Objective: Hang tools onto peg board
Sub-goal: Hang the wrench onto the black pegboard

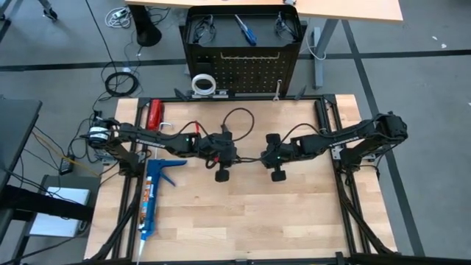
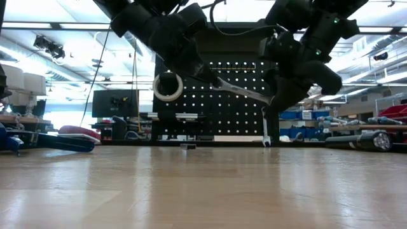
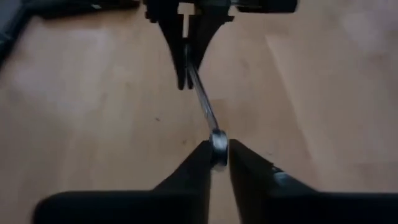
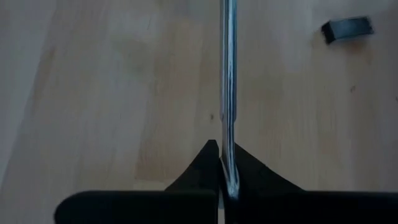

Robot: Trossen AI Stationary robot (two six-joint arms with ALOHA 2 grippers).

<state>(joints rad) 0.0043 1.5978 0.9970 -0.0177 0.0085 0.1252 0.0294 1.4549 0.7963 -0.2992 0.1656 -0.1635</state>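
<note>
A silver wrench [image 2: 245,92] hangs in the air between my two grippers over the middle of the table, ahead of the black peg board [image 1: 243,62]. My right gripper [image 4: 225,163] is shut on one end of it. My left gripper [image 3: 219,163] stands open by a narrow gap around the ring end [image 3: 217,144]. On the peg board hang a white tape roll [image 1: 203,83] and a second wrench [image 2: 264,127]. A blue-handled screwdriver [image 1: 245,29] and black safety glasses [image 1: 202,28] lie on top of the board's frame. My left gripper has a finger [image 3: 198,168] on each side of the wrench's ring end, coming from the table's left and slanting down. A thin gap shows beside the ring; whether a finger touches it, I cannot tell. My right gripper pinches the wrench's shaft [image 4: 227,146] near its end between its two fingers, coming from the table's right and slanting down. The shaft runs on ahead roughly in line with the fingers. The wrench is clear of the table, tilted, its lower end in this gripper.
A long blue caulking gun [image 1: 151,195] lies at the table's left edge, with a red-handled tool [image 1: 154,114] at the far left. A small black piece [image 4: 347,29] lies on the wood near the board. Bare tabletop [image 1: 243,221] lies toward the near edge.
</note>
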